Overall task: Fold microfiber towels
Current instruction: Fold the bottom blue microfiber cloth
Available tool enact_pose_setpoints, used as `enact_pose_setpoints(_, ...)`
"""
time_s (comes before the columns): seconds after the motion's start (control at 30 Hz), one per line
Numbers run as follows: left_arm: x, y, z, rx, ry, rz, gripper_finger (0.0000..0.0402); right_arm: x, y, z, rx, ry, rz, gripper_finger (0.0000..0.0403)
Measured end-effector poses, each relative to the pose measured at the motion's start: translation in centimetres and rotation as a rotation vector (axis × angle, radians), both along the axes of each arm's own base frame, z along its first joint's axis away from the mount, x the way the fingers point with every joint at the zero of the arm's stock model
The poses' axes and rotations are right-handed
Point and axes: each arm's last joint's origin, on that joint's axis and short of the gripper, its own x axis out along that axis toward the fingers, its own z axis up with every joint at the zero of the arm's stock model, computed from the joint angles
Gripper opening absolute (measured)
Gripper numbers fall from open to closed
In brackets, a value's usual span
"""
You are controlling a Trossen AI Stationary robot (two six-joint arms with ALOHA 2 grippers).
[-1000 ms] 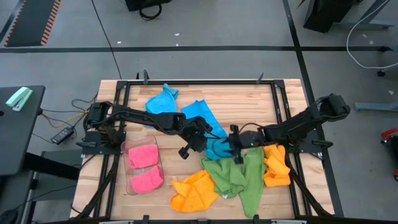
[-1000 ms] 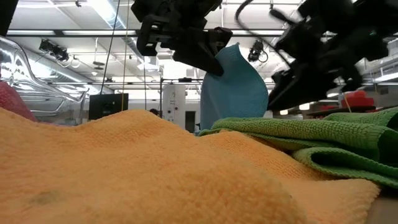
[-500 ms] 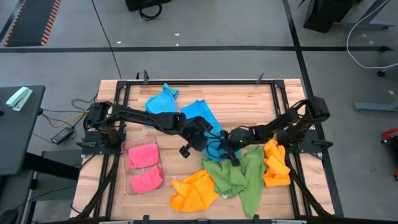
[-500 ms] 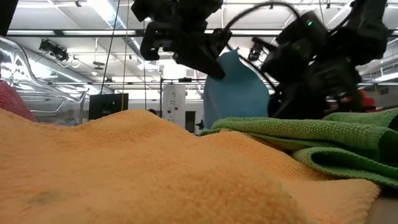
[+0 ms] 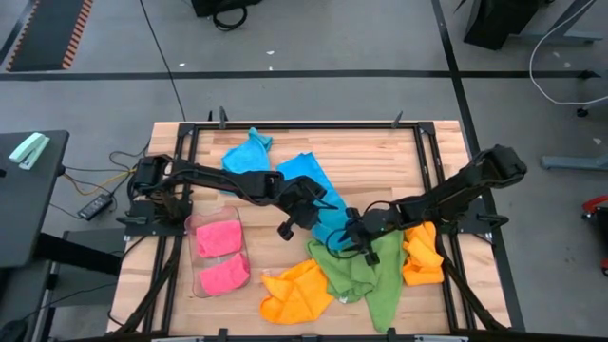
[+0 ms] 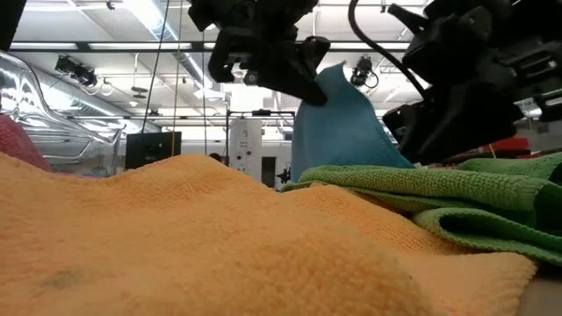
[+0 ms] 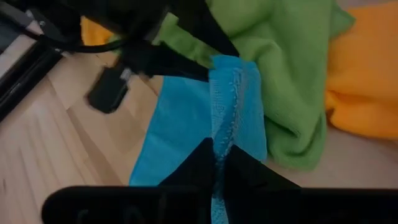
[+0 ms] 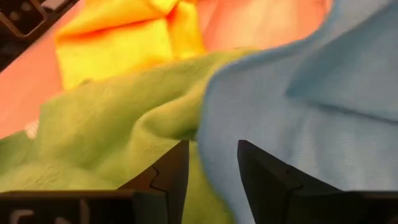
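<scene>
We are lifting a blue towel (image 6: pixel 347 127) mid-table.
Our left gripper (image 7: pixel 219 163) is pinching its raised corner; its length hangs downward. Our right gripper (image 8: pixel 208 163), jaws apart, is reaching its lower edge beside the green towel (image 5: pixel 366 271).

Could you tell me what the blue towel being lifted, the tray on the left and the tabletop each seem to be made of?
Blue towel: soft, matte fabric, likely microfiber; it drapes limply and shows a stitched hem.
Tray: clear plastic, apparently; the pink towels and the wood show through its glossy walls.
Tabletop: pale wood in joined strips, with visible grain and a smooth finish.
</scene>
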Motion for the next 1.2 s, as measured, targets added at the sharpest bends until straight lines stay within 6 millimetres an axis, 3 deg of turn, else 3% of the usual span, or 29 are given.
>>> enact_pose_setpoints(0.33,1.3,0.0,-1.4,-0.002,-0.042,0.002,0.0026,-0.7,0.1,-0.1,-0.005,0.069,-0.046,0.0144)
enact_pose_setpoints(0.6,2.3,0.0,-1.6,-0.002,-0.121,0.002,0.002,-2.2,-0.4,1.1,0.02,0.145,-0.129,0.0144)
enact_pose_setpoints(0.77,2.7,0.0,-3.7,0.003,-0.069,-0.003,0.0019,-3.0,-0.4,1.9,0.009,0.141,-0.2,0.0144)
enact_pose_setpoints(1.2,5.0,0.2,-7.4,0.006,-0.151,0.013,0.0025,-3.6,0.1,2.0,-0.044,0.136,-0.26,0.0144)
